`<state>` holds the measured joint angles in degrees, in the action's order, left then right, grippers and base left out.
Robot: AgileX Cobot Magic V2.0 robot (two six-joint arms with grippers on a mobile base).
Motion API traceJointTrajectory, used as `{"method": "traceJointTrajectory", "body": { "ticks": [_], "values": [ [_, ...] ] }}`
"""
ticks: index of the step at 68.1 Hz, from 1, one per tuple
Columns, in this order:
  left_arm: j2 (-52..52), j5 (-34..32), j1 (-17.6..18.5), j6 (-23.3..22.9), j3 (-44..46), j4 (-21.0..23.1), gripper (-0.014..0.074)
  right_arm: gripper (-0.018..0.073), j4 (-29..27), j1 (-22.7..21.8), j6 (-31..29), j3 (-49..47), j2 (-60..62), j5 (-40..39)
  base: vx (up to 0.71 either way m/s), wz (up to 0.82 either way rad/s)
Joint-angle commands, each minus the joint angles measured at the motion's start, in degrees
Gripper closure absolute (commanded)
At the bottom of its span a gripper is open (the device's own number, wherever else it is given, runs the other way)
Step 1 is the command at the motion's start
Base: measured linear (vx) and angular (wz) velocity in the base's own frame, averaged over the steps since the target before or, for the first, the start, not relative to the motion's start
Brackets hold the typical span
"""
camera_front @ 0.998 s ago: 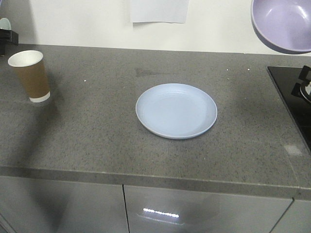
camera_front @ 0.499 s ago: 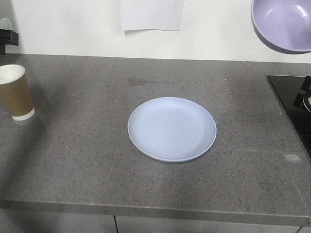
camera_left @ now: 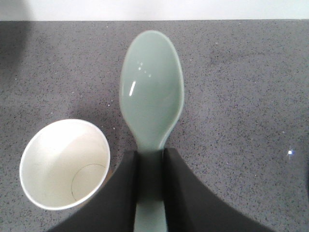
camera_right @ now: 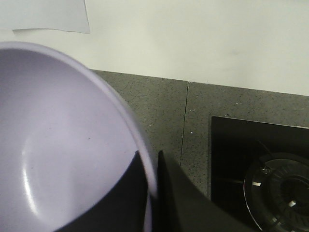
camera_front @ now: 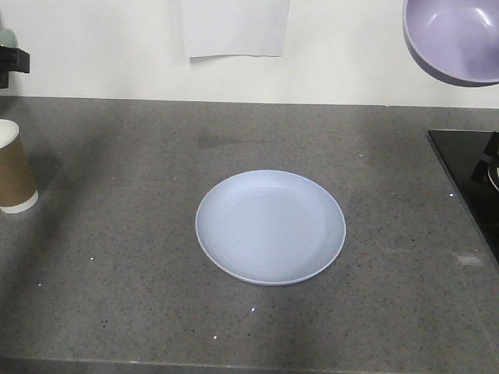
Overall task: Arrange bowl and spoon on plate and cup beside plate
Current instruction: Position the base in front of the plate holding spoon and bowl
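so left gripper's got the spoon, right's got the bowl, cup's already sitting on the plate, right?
No, the cup stands on the counter, well left of the plate, which is bare: see the front view. Left gripper does hold the spoon, right gripper the bowl.

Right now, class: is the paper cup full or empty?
Empty: the left wrist view looks into the cup, showing its bare white bottom.
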<state>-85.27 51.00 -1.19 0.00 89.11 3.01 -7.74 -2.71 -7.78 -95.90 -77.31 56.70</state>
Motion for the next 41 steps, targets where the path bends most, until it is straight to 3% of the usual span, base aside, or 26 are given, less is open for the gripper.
{"method": "traceJointTrajectory", "body": {
  "ticks": [1,41],
  "values": [
    [2.16,-3.4,0.24,-0.48,1.82,0.41,0.0594,0.057,-0.34,-0.35,-0.28,-1.86,1.51,-3.85,0.06,-0.02],
    [2.16,-3.4,0.24,-0.48,1.82,0.41,0.0594,0.057,-0.34,-0.35,-0.28,-1.86,1.51,-3.85,0.04,-0.01]
  ]
}}
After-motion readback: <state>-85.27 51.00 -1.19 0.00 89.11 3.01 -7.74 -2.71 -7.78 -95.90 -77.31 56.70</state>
